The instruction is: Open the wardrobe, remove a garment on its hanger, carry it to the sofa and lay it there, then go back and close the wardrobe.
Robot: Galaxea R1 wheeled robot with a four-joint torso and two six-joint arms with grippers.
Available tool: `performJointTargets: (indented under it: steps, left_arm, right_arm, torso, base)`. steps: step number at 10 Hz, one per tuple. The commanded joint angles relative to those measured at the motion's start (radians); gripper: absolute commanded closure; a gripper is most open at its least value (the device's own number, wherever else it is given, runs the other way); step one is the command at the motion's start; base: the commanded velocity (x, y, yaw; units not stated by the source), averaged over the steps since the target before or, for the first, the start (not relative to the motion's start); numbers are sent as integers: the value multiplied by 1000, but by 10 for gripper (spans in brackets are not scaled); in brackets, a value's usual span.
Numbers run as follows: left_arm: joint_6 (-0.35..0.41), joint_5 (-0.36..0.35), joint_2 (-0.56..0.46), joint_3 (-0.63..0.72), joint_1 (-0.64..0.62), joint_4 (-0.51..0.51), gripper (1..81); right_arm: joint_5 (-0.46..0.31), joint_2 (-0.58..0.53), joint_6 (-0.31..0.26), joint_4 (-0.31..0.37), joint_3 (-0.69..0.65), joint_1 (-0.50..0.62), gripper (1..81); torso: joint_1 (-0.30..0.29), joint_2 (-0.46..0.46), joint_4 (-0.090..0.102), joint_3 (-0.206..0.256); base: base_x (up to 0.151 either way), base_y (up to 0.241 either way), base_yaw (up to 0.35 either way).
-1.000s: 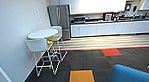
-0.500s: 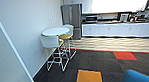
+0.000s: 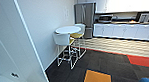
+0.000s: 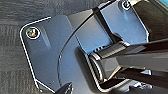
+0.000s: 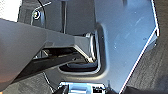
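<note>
A sliver of bright blue [image 3: 147,80], rounded like upholstery, shows at the near right of the head view; I cannot tell whether it is the sofa. A tall white panel [image 3: 8,48] with a thin pale-blue edge stands close on the left, and I cannot tell if it belongs to the wardrobe. Both wrist views look down over the robot's own dark plate onto dark carpet [image 4: 12,62], with no garment or hanger near either arm.
A round white table [image 3: 67,29] with white-and-yellow stools [image 3: 64,42] stands by the white wall. Behind it are a steel fridge [image 3: 85,18] and a long white kitchen counter [image 3: 126,30]. The dark carpet has orange [image 3: 96,79] and red [image 3: 139,60] patches.
The whole head picture has shifted: the camera has swung left, so the table, fridge and counter sit further right and the white panel on the left takes up more room.
</note>
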Motion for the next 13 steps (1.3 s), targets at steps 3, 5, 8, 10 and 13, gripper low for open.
performJointTargets:
  steps: [3,5,8,10,13]
  left_arm:
    - [6,44,12,-3,-34,10,10]
    - [6,44,12,-3,-34,10,10]
    - [4,44,14,-1,-32,9,10]
    - [4,44,14,-3,-31,9,10]
    - [4,44,14,-3,-31,9,10]
  right_arm:
    - [-58,11,-5,-13,3,12,10]
    - [-58,10,-5,-13,3,10,10]
    - [-58,10,-5,-13,1,9,10]
    - [-58,8,-5,-13,1,9,10]
    - [-58,10,-5,-11,-2,9,10]
  torso:
    - [0,0,0,0]
    - [0,0,0,0]
    - [0,0,0,0]
    - [0,0,0,0]
    - [0,0,0,0]
  base:
    - [0,0,330]
    - [0,0,329]
    - [0,0,330]
    - [0,0,330]
    - [0,0,330]
